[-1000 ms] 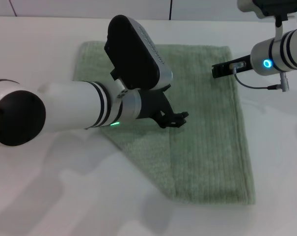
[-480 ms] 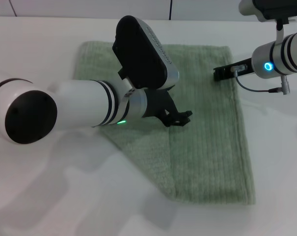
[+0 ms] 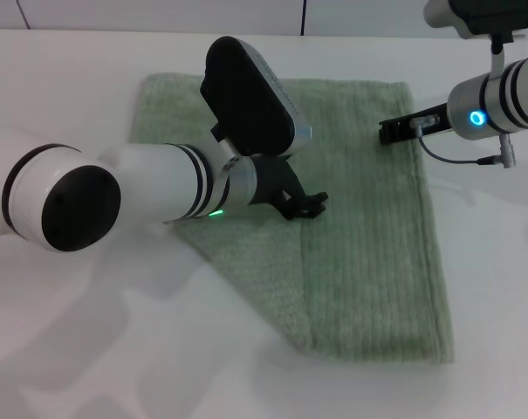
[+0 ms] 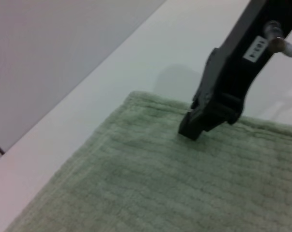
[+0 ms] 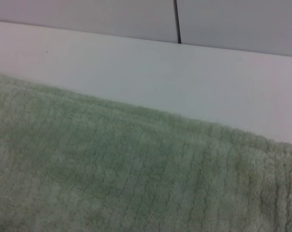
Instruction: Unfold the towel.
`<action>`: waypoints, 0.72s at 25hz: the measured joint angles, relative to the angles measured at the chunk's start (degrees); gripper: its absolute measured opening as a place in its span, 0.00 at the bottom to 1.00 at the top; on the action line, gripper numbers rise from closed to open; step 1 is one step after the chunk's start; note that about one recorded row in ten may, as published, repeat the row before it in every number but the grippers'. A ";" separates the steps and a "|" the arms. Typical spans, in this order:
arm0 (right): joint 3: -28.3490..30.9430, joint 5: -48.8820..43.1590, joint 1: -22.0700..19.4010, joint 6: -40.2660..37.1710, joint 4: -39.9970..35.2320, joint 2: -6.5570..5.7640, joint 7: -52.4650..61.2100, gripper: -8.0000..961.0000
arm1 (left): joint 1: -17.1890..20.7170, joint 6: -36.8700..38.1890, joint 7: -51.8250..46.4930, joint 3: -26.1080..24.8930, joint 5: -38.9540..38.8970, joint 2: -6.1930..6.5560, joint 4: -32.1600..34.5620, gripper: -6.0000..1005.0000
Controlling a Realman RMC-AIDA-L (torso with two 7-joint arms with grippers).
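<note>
white table (image 3: 63, 87), pale panelled wall (image 5: 88, 14) behind

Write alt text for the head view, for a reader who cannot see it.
A pale green towel lies on a white table, one corner folded in diagonally. The left gripper is low over the towel's middle, and the right gripper is at its far right edge.

A smooth white tabletop (image 3: 63, 105) met a pale panelled wall (image 5: 232, 24) split by a dark vertical seam (image 5: 176, 21).

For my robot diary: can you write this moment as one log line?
towel: partly folded, flat on table | left gripper: over towel middle | right gripper: at towel's far right corner
</note>
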 joint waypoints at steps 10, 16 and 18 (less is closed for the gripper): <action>0.00 -0.11 0.01 0.14 0.30 0.00 0.13 0.01 | -1.81 2.57 -0.83 0.11 -0.17 0.00 4.40 0.75; 0.00 -0.28 0.05 0.15 0.30 0.01 0.22 0.01 | -2.41 2.28 -1.06 0.17 -0.19 -0.03 5.01 0.75; -0.01 -0.32 0.06 0.15 0.30 0.01 0.22 0.01 | -2.72 1.41 -1.08 0.29 -0.23 -0.09 4.91 0.75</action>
